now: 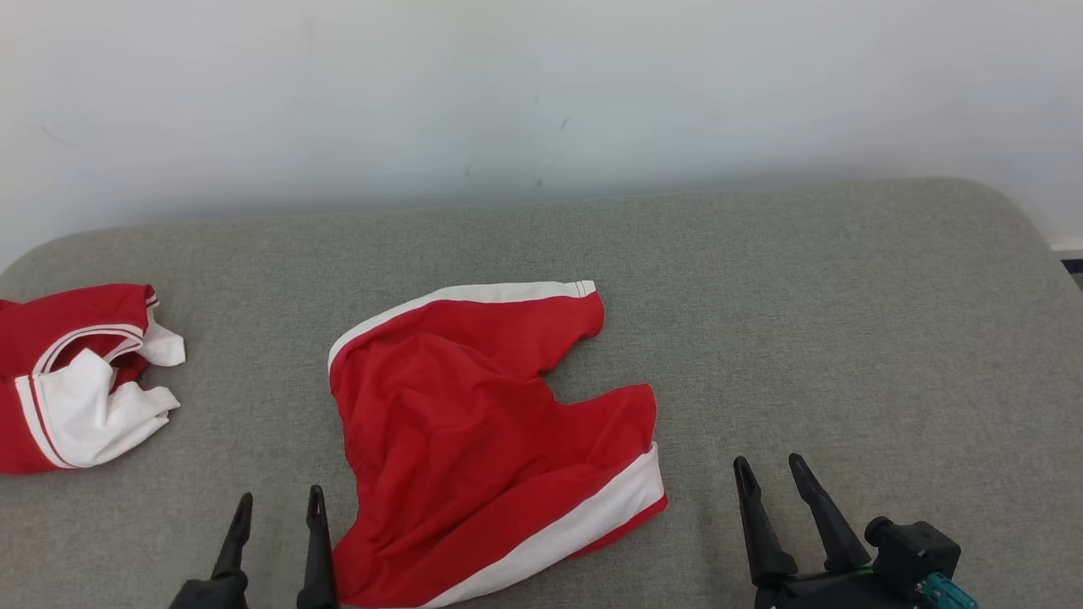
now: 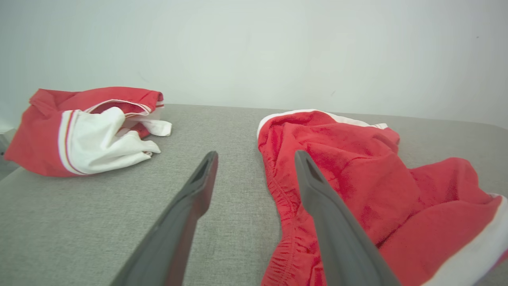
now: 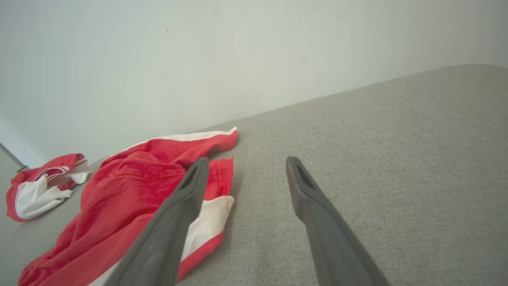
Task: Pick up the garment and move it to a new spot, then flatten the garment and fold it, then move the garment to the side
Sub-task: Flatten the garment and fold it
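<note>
red shorts [image 1: 474,423] are lying rumpled on the grey surface [image 1: 846,321]; the left gripper [image 1: 280,496] and right gripper [image 1: 768,461] are hovering beside them, spread wide, holding nothing.

Far left I note a crumpled red-and-white cloth bundle [image 1: 80,389], its left side cut off by the head view's edge; white folds bunched on its right side, thin red and white trim lines; it lies on a grey woven upholstered surface [image 1: 846,321] with rounded far corners; beyond, a plain pale wall [image 1: 541,93] with a few faint dark scuffs near its middle.
</note>
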Controlling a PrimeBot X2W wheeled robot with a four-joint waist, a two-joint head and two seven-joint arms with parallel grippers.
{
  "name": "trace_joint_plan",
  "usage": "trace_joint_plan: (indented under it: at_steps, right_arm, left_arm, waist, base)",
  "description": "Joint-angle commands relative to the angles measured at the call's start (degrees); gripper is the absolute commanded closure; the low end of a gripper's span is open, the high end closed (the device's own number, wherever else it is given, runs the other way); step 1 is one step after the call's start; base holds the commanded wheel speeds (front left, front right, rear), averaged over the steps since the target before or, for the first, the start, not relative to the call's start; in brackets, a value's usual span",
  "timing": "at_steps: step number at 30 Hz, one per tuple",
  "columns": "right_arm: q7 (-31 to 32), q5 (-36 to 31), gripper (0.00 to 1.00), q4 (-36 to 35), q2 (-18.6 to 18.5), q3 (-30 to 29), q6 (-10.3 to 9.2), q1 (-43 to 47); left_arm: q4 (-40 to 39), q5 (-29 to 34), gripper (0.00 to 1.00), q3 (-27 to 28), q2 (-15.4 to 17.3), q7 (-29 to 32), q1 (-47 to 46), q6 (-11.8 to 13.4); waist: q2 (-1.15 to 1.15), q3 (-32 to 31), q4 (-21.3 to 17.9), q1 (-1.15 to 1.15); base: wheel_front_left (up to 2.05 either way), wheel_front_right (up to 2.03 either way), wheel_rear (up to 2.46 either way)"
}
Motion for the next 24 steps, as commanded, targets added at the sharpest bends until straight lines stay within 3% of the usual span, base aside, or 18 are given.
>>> trace_joint_plan:
  at_steps: [1,5,13,24]
  right_arm:
    - [-0.02,-0.02,0.00,0.14,-0.08,0.07,-0.13,-0.03]
    - [-0.01,-0.03,0.00,1.00,-0.59,0.10,-0.13,-0.67]
    - [-0.01,0.41,0.00,5.53,-2.20,1.40,-0.13,-4.03]
    - [1.41,2.95,0.00,17.53,-3.17,7.90,-0.13,-11.97]
  left_arm:
    - [-1.44,0.93,0.00,1.31,-0.36,-0.21,-0.26,0.21]
    - [-5.08,3.62,0.00,4.85,-0.80,-0.23,1.22,0.44]
    - [-7.88,8.34,0.00,9.95,-2.81,-0.25,4.26,-1.69]
    - [-6.70,10.09,0.00,10.52,-5.04,-0.26,3.76,-3.93]
  waist:
    - [0.00,0.04,0.17,0.00]
    - [0.00,0.13,0.35,0.00]
    - [0.00,0.33,1.46,0.00]
    - [0.00,0.80,4.86,0.00]
  base:
    - [0.00,0.00,0.00]
    - [0.00,0.00,0.00]
    - [0.00,0.00,0.00]
    - [0.00,0.00,0.00]
